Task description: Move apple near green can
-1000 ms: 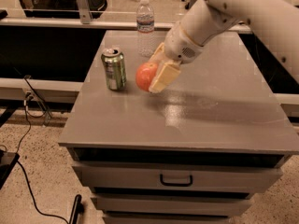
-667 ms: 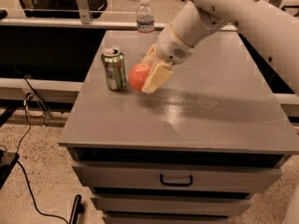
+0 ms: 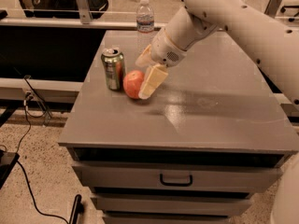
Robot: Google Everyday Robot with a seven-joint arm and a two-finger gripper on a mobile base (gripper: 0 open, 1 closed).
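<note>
The round orange-red apple (image 3: 131,83) is on the grey cabinet top (image 3: 210,106), just right of the green can (image 3: 113,68), with a small gap between them. The can stands upright near the top's left edge and has a silver top. My gripper (image 3: 143,80) reaches down from the upper right on the white arm. It is open at the apple, with one pale finger (image 3: 153,80) across the apple's right side and the other behind it. The apple touches the top.
A clear plastic water bottle (image 3: 145,16) stands at the back edge of the top, behind the gripper. Drawers (image 3: 175,177) fill the cabinet front. A black cable (image 3: 28,181) lies on the floor at the left.
My gripper has carried the apple leftward and slightly down, from a clear gap to close beside the green can. The can and bottle have not moved.
</note>
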